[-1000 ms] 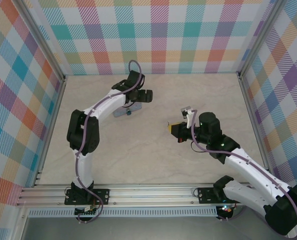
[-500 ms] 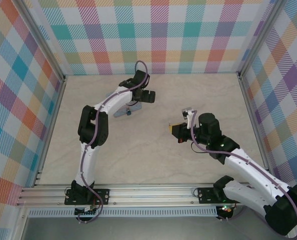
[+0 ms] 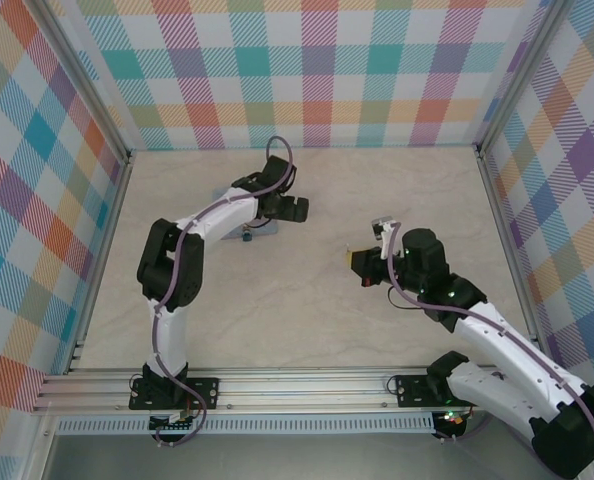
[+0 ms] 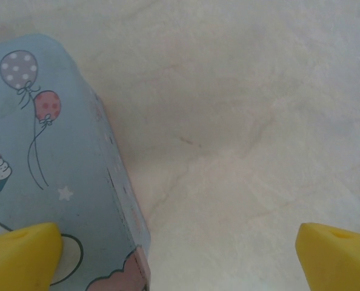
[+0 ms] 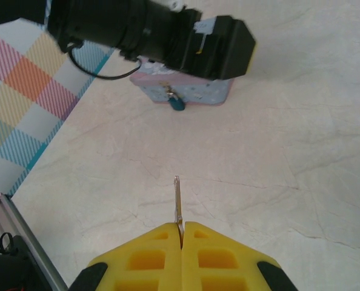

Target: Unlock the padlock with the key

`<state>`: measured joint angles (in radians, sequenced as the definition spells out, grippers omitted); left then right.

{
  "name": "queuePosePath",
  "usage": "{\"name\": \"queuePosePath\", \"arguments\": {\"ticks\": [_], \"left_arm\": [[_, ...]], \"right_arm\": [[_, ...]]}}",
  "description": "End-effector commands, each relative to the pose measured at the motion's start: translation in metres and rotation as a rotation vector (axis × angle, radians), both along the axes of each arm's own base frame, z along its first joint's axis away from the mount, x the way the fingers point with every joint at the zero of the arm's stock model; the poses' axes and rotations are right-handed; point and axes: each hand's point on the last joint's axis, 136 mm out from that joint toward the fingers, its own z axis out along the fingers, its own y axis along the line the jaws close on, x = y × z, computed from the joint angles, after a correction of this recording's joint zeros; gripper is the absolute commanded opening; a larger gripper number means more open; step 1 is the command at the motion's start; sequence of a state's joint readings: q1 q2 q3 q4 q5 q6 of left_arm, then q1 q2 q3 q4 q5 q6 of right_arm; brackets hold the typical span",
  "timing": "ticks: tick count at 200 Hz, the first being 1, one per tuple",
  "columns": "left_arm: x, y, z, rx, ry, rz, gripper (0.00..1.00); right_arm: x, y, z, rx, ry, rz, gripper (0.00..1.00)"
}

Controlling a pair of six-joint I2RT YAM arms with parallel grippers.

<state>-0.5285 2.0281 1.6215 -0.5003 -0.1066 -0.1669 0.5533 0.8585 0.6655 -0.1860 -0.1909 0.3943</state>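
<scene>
My right gripper (image 5: 181, 229) is pinched tight on the key (image 5: 177, 200). Its thin blade sticks straight out past the yellow fingertips, over the worktop (image 3: 297, 330) a little right of the middle. My left gripper (image 4: 180, 257) stands wide, with one fingertip (image 4: 19, 257) over the pale-blue tin (image 4: 40, 151) and the other over bare worktop. The padlock (image 5: 176, 103) hangs on the tin's side that faces the key, well apart from it, toward the worktop's far left corner.
</scene>
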Motion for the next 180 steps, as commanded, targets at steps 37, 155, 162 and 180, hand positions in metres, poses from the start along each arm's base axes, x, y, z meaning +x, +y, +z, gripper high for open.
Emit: {"name": "queuePosePath", "arguments": {"ticks": [37, 155, 162, 180], "left_arm": [[-0.074, -0.019, -0.017, -0.034, 0.105, -0.046, 1.00], [-0.164, -0.098, -0.024, -0.110, 0.182, -0.218, 1.00], [-0.165, -0.105, -0.023, -0.125, 0.188, -0.230, 1.00], [-0.164, -0.121, -0.021, -0.149, 0.194, -0.261, 1.00]], "right_arm": [[0.001, -0.027, 0.006, -0.014, 0.027, -0.106, 0.00], [-0.004, -0.063, 0.021, -0.039, 0.026, -0.228, 0.00], [-0.004, -0.064, 0.022, -0.040, 0.026, -0.232, 0.00], [-0.005, -0.066, 0.026, -0.033, 0.011, -0.240, 0.00]]}}
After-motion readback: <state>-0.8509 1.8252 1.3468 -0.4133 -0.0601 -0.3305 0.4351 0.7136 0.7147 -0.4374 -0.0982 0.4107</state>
